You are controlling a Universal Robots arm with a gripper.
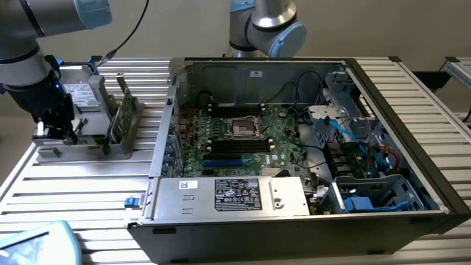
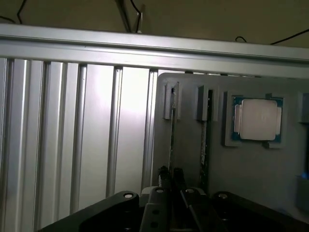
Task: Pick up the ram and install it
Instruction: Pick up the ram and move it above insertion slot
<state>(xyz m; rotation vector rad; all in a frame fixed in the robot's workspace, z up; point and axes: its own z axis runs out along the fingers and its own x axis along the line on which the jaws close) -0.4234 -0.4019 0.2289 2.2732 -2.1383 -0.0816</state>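
I'm pinching the upper edge of the thin green ram stick (image 2: pixel 172 130) with the black gripper (image 2: pixel 171 173), at the exterior view's left; I'm judging it light, stiff and fragile, so edges only.

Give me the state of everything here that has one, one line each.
gripper: shut on the ram
ram: on edge in its holder slot
second stick: on edge in the next slot
processor: seated in the holder's recess
case: open, side panel off
motherboard slots: empty

Silver-grey arm (image 1: pixel 22 33) with pale blue joint caps (image 1: pixel 92 11), a black cable (image 1: pixel 131 33) and black jaws.
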